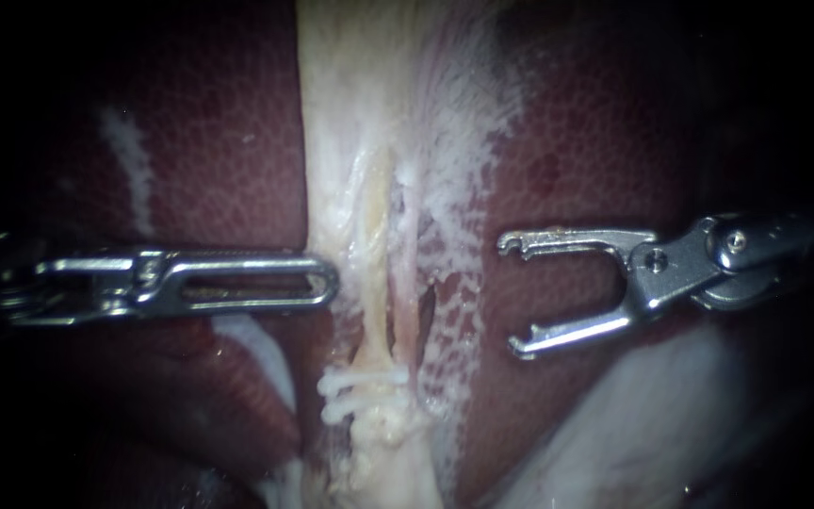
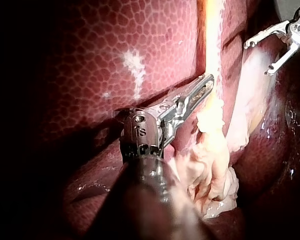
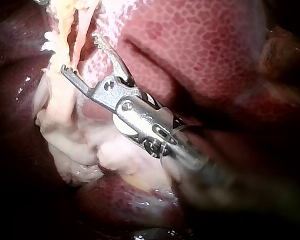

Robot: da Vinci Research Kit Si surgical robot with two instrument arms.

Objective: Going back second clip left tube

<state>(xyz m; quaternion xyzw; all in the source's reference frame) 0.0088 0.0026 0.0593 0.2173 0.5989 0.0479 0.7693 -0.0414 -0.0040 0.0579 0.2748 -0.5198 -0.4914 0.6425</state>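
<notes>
Right instrument [image 1: 512, 297] sits at the right of the frame, jaws spread wide with nothing in them, off the pale strip. Left instrument [image 1: 330, 281] has its jaws closed flat, tip at the strip's edge just beside the left tube [image 1: 372, 236], mid-frame. White clip [image 1: 362, 382] crosses that tube at lower centre.

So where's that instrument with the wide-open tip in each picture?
Endoscope view: the right instrument enters from the right, its tip spread open just right of the pale tube.
Left wrist view: small and far ahead of the left instrument, beyond the pale tube.
Right wrist view: large in the middle, open tip reaching toward the tube.
Shared landmark: the pale tube crossing the liver.
</notes>
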